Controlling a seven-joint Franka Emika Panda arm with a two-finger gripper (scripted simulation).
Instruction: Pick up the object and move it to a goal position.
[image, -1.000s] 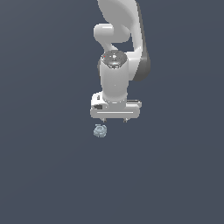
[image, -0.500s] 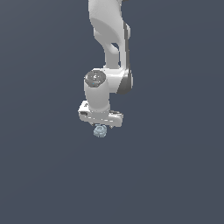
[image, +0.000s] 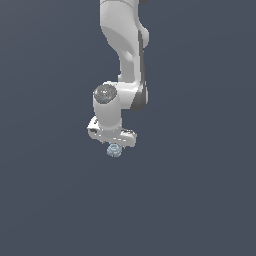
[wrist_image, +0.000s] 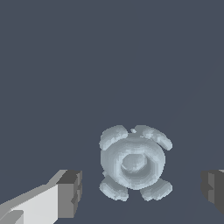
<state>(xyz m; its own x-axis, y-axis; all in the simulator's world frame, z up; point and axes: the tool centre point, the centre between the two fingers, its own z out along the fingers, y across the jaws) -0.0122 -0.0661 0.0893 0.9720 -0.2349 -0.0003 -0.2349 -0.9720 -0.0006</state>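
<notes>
The object (image: 115, 150) is a tiny pale blue-grey lumpy thing lying on the dark floor, just under the white hand of the arm. In the wrist view the object (wrist_image: 132, 162) shows as a round body with a ring on top and small lobes around it. My gripper (wrist_image: 142, 190) is open and straddles it: one dark-padded finger (wrist_image: 70, 193) stands on one side and the other finger (wrist_image: 213, 190) on the opposite side, both apart from the object. In the exterior view my gripper (image: 114, 145) hangs right above the object and hides part of it.
A flat, even dark grey-blue floor (image: 200, 200) lies all around. The white arm (image: 122, 45) rises from the hand toward the top of the exterior view. No other objects or goal marker show.
The arm has swung toward the exterior view's left and come down. The hand, which was above and beside the object, now sits over it with the fingers around it.
</notes>
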